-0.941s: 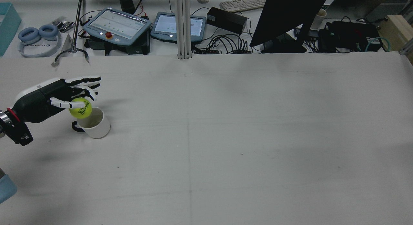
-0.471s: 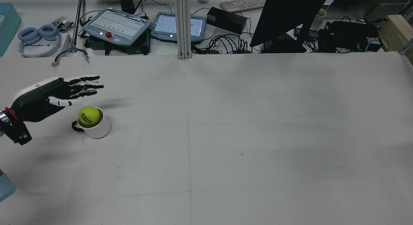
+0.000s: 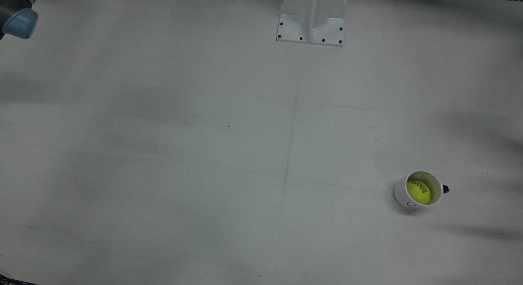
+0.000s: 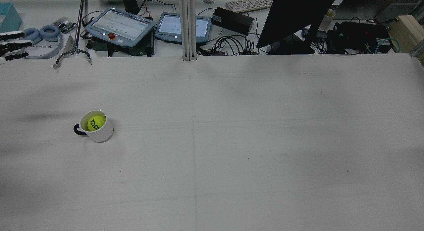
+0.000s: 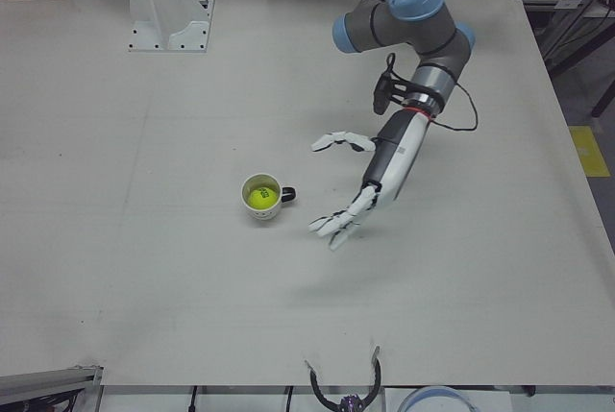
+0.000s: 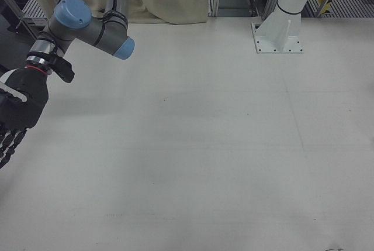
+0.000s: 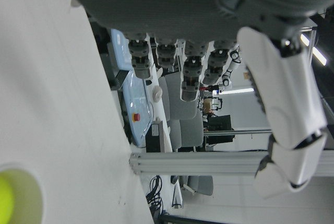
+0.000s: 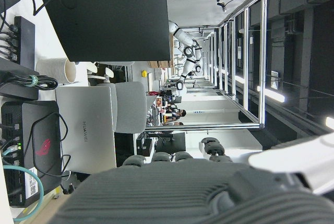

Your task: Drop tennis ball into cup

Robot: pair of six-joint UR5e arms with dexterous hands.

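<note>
- The tennis ball [image 4: 96,123] lies inside the white mug [image 4: 96,126], low between its walls. So the drop looks already done; this is my judgement from how the two things lie.
- The mug stands upright on the white table [image 4: 232,141], its dark handle [image 4: 78,130] pointing to the robot's side. Nothing touches it, so the ball has no reason to roll out.
- The left hand [image 5: 357,181] hangs beside the mug and above the table, clear of it. Its fingers [image 5: 332,227] are spread apart and hold nothing, as a hand is after letting go.
- In the rear view only the fingertips [image 4: 13,45] of this hand show, at the left edge, well apart from the mug.
- The right hand [image 6: 16,113] is at the far side of the table, away from the mug. It carries nothing, but if its fingers are apart or together I cannot tell; only a part of them shows at the edge.
</note>
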